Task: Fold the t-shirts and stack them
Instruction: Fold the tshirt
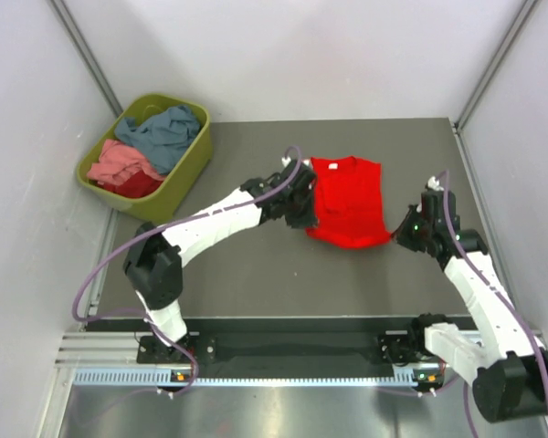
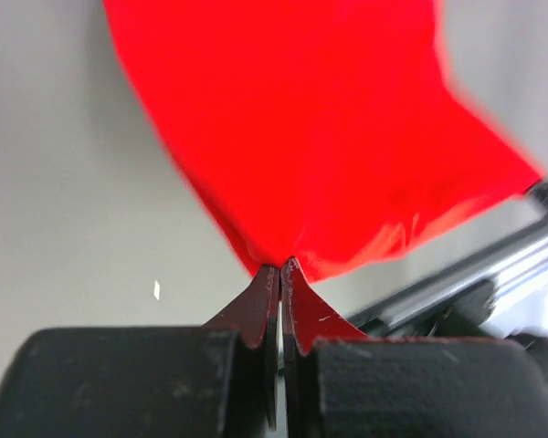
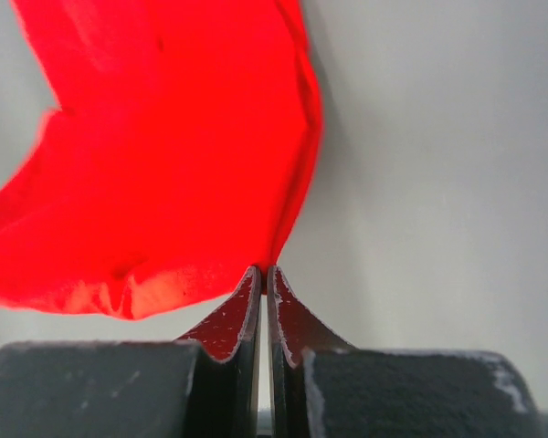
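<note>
A bright red t-shirt [image 1: 349,201] lies partly folded on the dark table, neck toward the far side. My left gripper [image 1: 303,219] is shut on its near left edge; in the left wrist view the cloth [image 2: 320,128] rises from the gripper [image 2: 280,266]. My right gripper [image 1: 404,235] is shut on the near right corner; in the right wrist view the red cloth [image 3: 155,155] hangs from the gripper [image 3: 264,270]. More t-shirts, slate blue-grey [image 1: 165,133], salmon pink [image 1: 121,161] and darker red [image 1: 139,185], lie heaped in the tub.
The olive-green tub [image 1: 190,162] stands at the table's far left corner. Grey walls with metal posts [image 1: 82,46] close in the sides. The arm bases sit on a rail [image 1: 283,351] at the near edge.
</note>
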`<state>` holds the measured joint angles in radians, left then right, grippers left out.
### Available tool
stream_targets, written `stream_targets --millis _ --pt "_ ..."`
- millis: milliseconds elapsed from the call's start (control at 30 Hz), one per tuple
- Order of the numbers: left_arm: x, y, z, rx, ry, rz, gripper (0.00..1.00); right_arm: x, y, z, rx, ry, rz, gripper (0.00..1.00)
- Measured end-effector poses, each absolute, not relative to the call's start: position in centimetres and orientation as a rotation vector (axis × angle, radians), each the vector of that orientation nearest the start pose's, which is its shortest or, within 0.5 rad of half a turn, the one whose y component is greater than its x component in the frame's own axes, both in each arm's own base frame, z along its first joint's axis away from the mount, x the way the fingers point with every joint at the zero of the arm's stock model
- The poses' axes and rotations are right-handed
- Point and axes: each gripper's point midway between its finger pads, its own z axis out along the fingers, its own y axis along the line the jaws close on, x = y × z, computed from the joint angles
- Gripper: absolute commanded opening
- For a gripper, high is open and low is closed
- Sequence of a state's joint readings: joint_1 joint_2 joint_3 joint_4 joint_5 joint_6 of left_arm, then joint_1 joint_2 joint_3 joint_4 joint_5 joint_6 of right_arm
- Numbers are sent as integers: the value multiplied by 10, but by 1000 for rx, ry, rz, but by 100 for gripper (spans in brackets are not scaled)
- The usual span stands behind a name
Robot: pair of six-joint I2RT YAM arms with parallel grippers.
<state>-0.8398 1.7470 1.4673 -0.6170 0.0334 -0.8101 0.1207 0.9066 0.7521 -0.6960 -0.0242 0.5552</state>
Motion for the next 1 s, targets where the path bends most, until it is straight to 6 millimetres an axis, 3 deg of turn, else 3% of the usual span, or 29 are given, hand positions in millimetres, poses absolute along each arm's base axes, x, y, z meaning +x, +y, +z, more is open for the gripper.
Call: stream_targets --millis 200,333,500,667,833,1000 --pt "356 -361 177 -28 2529 -741 0 297 61 174 460 2346 346 0" --pt "410 -359 183 -70 2479 -791 0 350 64 197 431 2314 367 0" --pt "473 -357 186 -102 2381 -908 0 416 68 211 405 2288 405 0" --pt "523 -350 163 -147 2291 -1029 0 475 77 200 379 2283 451 1" --pt "571 -350 124 -152 2189 -1149 8 521 78 169 393 2282 482 5" --pt "602 -358 88 -148 2096 -1260 16 565 74 129 438 2273 533 22"
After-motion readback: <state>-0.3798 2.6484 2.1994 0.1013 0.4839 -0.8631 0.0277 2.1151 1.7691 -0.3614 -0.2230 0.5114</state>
